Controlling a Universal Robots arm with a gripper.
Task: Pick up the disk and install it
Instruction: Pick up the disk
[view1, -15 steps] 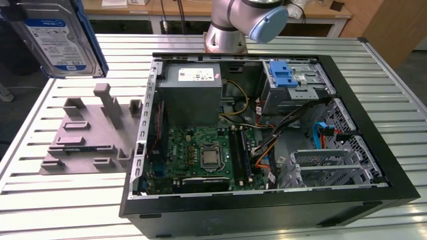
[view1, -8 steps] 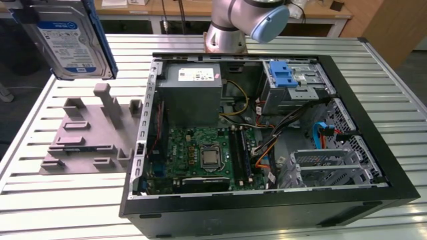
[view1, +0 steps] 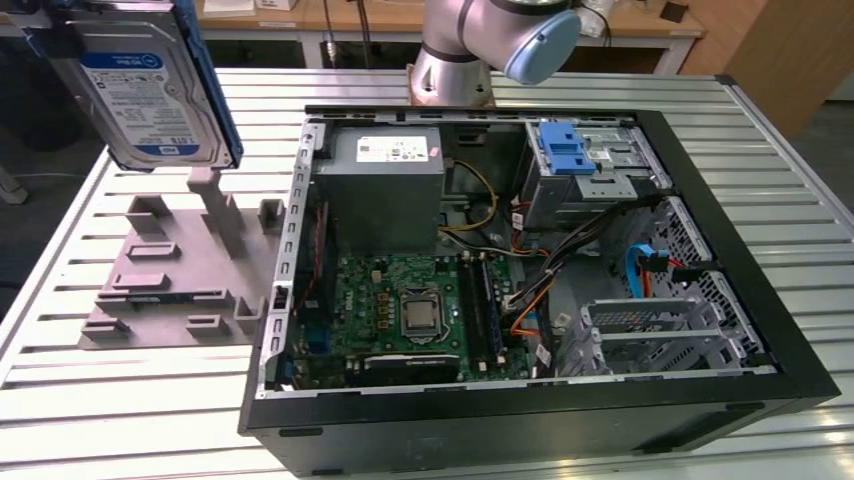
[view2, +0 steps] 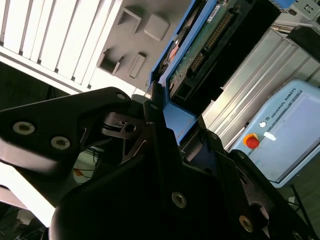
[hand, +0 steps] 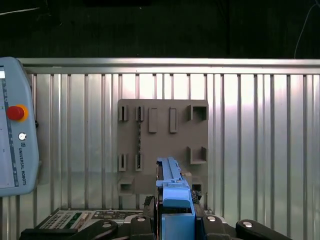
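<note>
The disk (view1: 154, 85) hangs upright in the air at the exterior view's upper left, above the grey fixture plate (view1: 174, 270). It is silver-grey with a white and blue label and a blue frame along its edge. My gripper (hand: 174, 204) is shut on the disk's blue frame (hand: 175, 192), with the fixture plate (hand: 162, 145) far below it. In the second wrist view the black fingers (view2: 155, 107) clamp the blue edge, and the disk's circuit-board side (view2: 200, 50) extends away from them.
An open computer case (view1: 747, 385) lies to the exterior view's right of the plate, with a grey power-supply box (view1: 387, 190), a motherboard (view1: 414, 310) and a drive bay with a blue latch (view1: 567, 150). The arm's base (view1: 454, 70) stands behind it. A teach pendant (hand: 15, 145) lies on the slatted table (hand: 260, 150).
</note>
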